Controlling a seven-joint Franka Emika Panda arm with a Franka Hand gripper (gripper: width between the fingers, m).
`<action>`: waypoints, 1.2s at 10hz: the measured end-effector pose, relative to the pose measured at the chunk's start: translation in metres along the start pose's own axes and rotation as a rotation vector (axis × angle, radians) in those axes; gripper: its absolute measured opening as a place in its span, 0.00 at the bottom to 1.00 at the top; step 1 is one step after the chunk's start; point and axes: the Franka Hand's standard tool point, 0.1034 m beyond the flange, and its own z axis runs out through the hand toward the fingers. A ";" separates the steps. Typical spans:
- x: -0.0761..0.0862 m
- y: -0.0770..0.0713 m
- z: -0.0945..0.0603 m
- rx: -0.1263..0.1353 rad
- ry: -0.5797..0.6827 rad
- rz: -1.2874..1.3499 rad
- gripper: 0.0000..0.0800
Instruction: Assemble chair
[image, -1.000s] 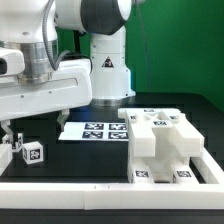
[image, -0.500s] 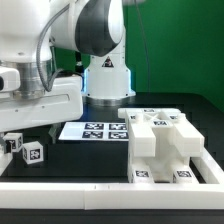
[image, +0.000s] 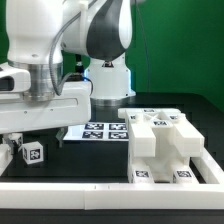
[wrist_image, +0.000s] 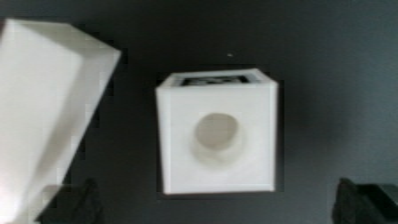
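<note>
A small white chair block (image: 32, 153) with a black-and-white tag lies on the black table at the exterior view's left. Another white piece (image: 5, 156) lies just beside it at the frame edge. My gripper (image: 19, 138) hangs just above them, mostly hidden by the white hand. In the wrist view the block (wrist_image: 217, 130) shows an oval hole and a tag on its end. It lies apart from a long white piece (wrist_image: 50, 100). My gripper (wrist_image: 221, 205) is open and empty, its dark fingertips (wrist_image: 71, 200) wide on either side of the block.
A large joined white chair structure (image: 160, 145) with several tags stands at the exterior view's right. The marker board (image: 95, 131) lies flat in the middle behind it. A white border rail (image: 100, 186) runs along the front edge. The robot base (image: 108, 80) stands at the back.
The hand has come down toward the small block at the exterior view's left. The parts on the table have not moved.
</note>
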 end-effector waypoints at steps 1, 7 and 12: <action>-0.002 0.000 0.002 0.002 -0.004 0.002 0.81; -0.010 -0.018 0.011 0.090 -0.087 0.134 0.81; -0.010 -0.017 0.011 0.089 -0.087 0.135 0.42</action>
